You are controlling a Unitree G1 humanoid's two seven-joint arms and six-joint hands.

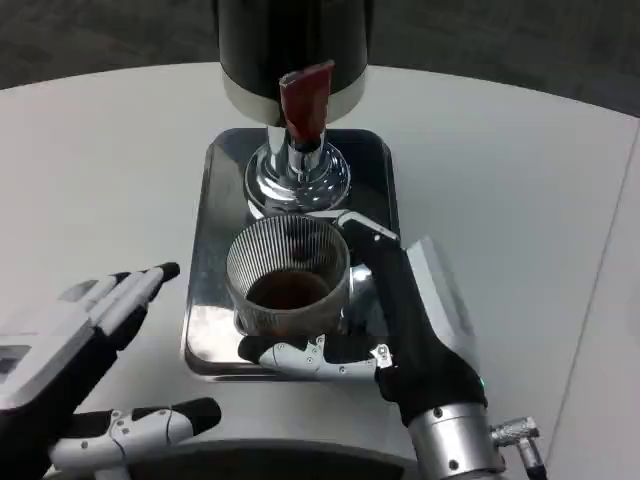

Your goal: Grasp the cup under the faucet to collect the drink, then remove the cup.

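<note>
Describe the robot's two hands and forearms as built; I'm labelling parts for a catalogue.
The left hand has a white back and white fingers ending in black tips. The right hand is mostly black, with a white back panel and white-and-silver finger segments near the black tips. The right forearm is a silver cylinder with a small metal fitting at its side.

White round counter (110, 170) seen from above, shiny metal tray (215, 200) set at its middle, light reflected in the tray's polished surface, dark grey carpeted floor (100, 35) seen beyond the counter's far edge
</note>
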